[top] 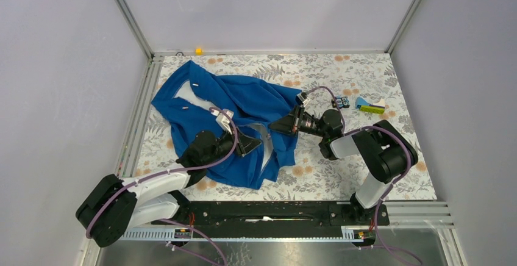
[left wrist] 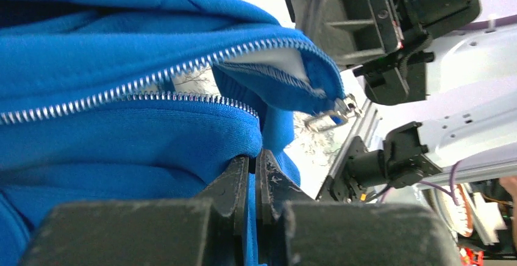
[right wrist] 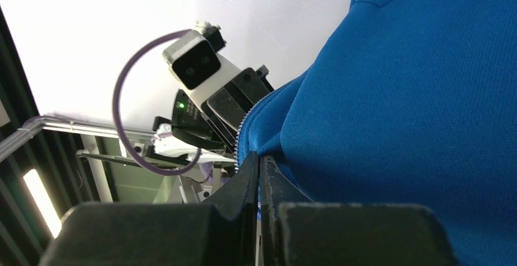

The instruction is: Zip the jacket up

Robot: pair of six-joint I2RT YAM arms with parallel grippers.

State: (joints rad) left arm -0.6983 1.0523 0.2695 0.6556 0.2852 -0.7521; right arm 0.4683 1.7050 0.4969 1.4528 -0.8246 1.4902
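The royal-blue jacket [top: 241,104] lies crumpled on the floral table, collar to the far left, front open with white lining showing. My left gripper [top: 255,143] is shut on a fold of the jacket's front edge [left wrist: 183,138]; blue cloth runs between its fingers [left wrist: 236,183]. The two zipper tooth rows [left wrist: 122,89] lie apart above it, and a silvery pull [left wrist: 332,116] hangs at the flap's end. My right gripper [top: 277,124] is shut on the other front edge [right wrist: 378,113], with zipper teeth [right wrist: 247,129] just above its fingertips [right wrist: 250,171].
A small blue block [top: 341,102] and a yellow-green and blue item [top: 370,107] lie at the table's far right. Aluminium rails [top: 143,113] frame the table. A small orange marker [top: 199,50] sits at the back edge.
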